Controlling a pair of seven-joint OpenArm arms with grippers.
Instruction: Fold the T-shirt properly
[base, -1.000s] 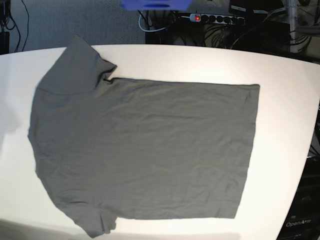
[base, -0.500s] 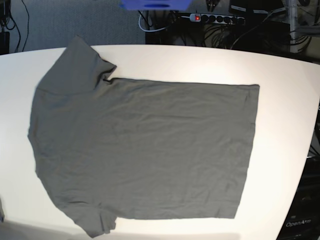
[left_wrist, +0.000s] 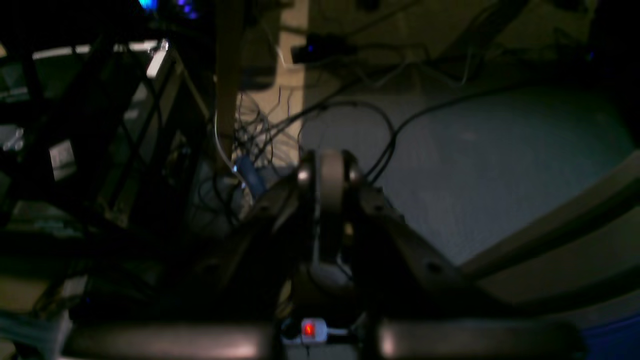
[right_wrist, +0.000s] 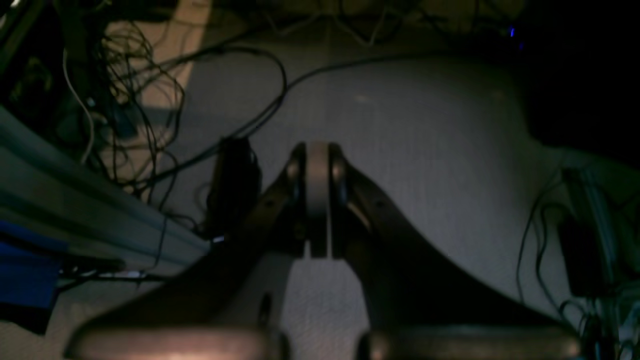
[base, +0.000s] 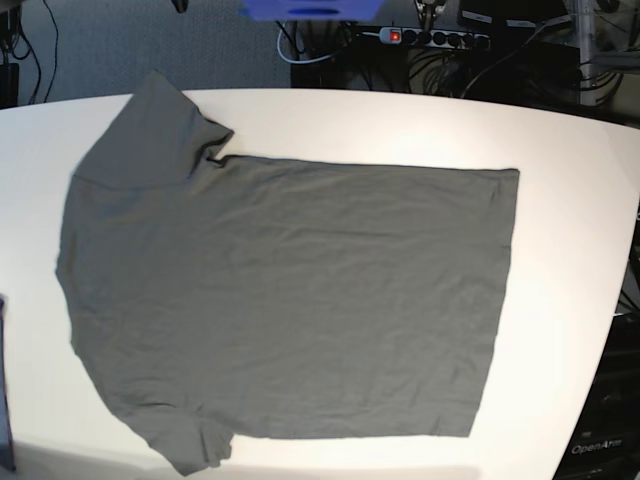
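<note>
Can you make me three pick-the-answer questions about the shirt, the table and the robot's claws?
1. Where does the T-shirt lie?
A. Spread on the table
B. On the floor
C. Hanging from a gripper

2. What colour is the table?
A. Black
B. White
C. Red

3. How is the right gripper?
A. Wide open
B. Holding the shirt
C. Shut, holding nothing

Answers:
1. A: the base view shows it flat on the tabletop.
2. B: the bare top around the shirt is white.
3. C: the right wrist view shows its fingers pressed together over the floor, with no cloth between them. The left gripper looks the same.
</note>
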